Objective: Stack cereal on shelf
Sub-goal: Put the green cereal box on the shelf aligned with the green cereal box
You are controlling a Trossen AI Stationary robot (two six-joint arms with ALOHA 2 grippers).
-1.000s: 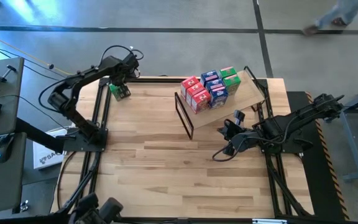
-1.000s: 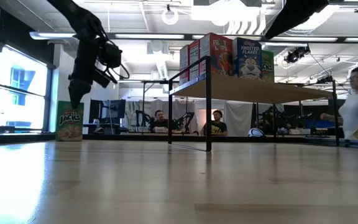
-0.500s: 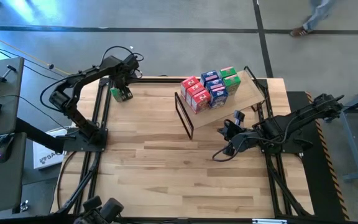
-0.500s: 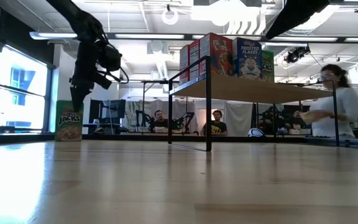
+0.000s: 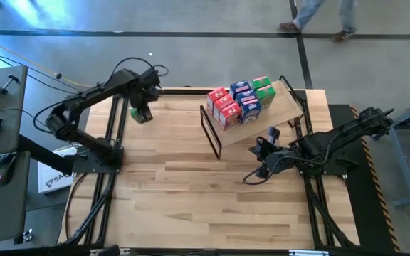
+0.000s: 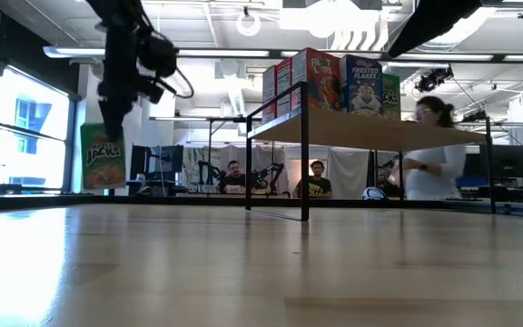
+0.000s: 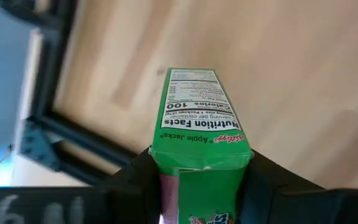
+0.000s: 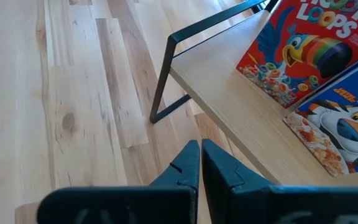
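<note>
Since the previous moment, the left gripper point(image 5: 142, 114) has raised the green cereal box point(image 6: 103, 156) clear of the tabletop point(image 5: 191, 185) and carried it a short way inward from the far left corner; a person point(image 6: 434, 150) beyond the table has also walked further across the room. The left gripper is clamped on the green cereal box, one dark finger point(image 7: 135, 180) pressed to each side of it, the nutrition panel facing the wrist camera. In the low view the box hangs upright above the wood surface, below the left arm's wrist. The shelf point(image 5: 280, 107) stands at the far side of the table, right of centre, its black frame end point(image 5: 211, 133) toward the middle. The stacked cereal boxes point(image 5: 239, 102), red, blue and green, sit in a tight group on the shelf board. The right gripper point(image 5: 264, 162) waits high over the tabletop just in front of the shelf, its fingers point(image 8: 188, 165) pressed together on nothing. Two seated people point(image 6: 275, 179) are visible behind the table.
</note>
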